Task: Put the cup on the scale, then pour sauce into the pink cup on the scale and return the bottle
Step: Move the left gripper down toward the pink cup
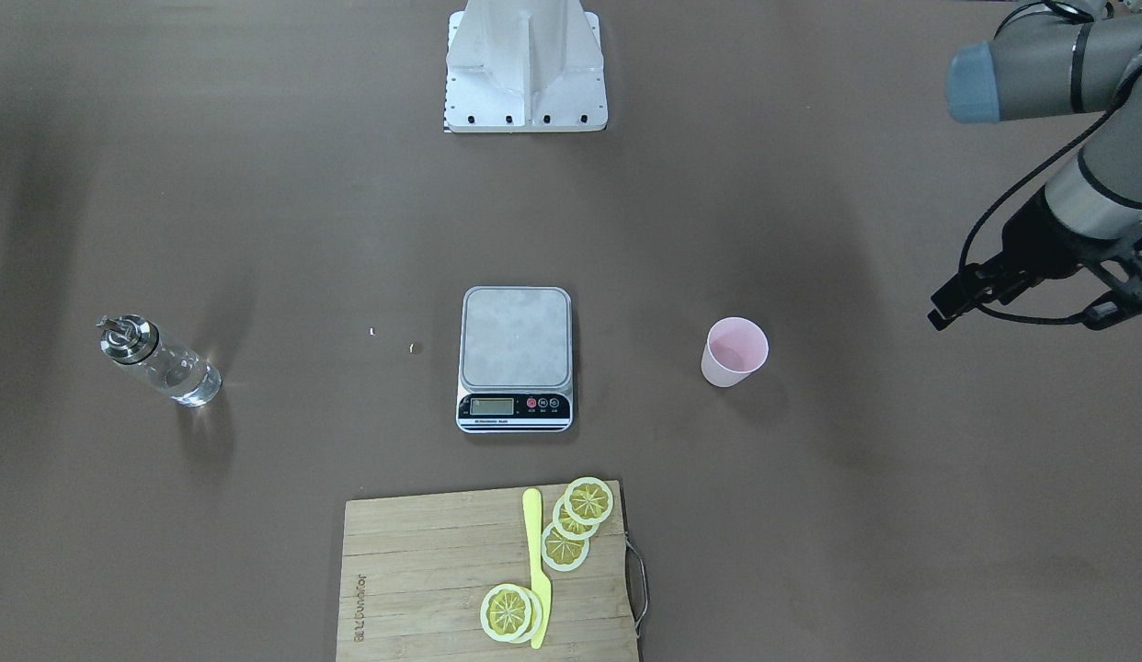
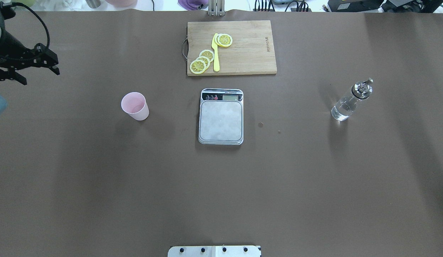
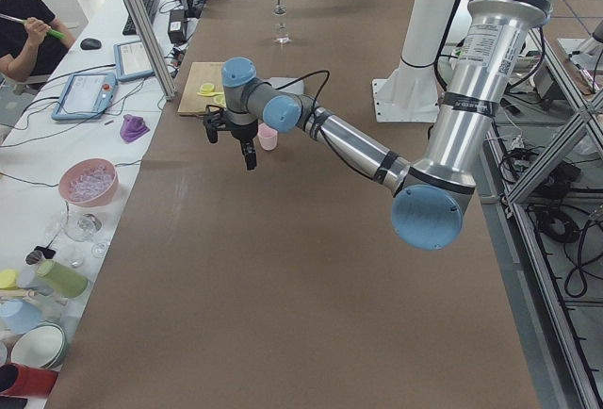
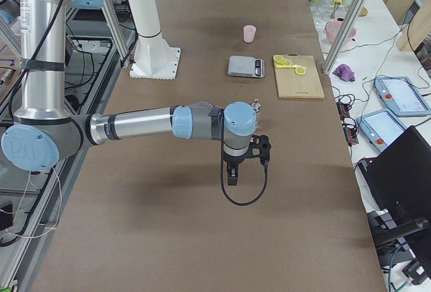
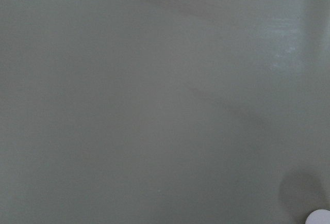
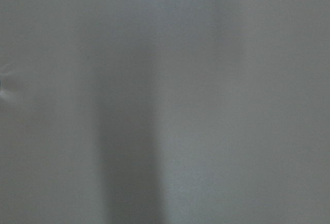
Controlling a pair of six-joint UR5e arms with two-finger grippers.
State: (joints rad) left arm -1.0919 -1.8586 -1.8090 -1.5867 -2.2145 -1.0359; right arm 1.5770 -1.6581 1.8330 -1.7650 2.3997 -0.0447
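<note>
Board (image 2: 250,53): burnt-in brand along one end, too small to read. Scale (image 2: 220,119): strip print illegible, display end away from robot. Cup (image 2: 135,106) upright, mouth up, on table on robot's left, apart from scale. Bottle (image 2: 351,100) stands upright, cap up, well right of scale. Left gripper (image 2: 40,76) spread wide, empty. Right gripper (image 4: 232,174): spread wide, empty.

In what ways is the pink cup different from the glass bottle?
The cup is opaque pink and open-topped; the bottle is clear glass with a metal cap. The cup looks empty; the bottle holds clear liquid. Both stand upright on the table, and no gripper holds either.
</note>
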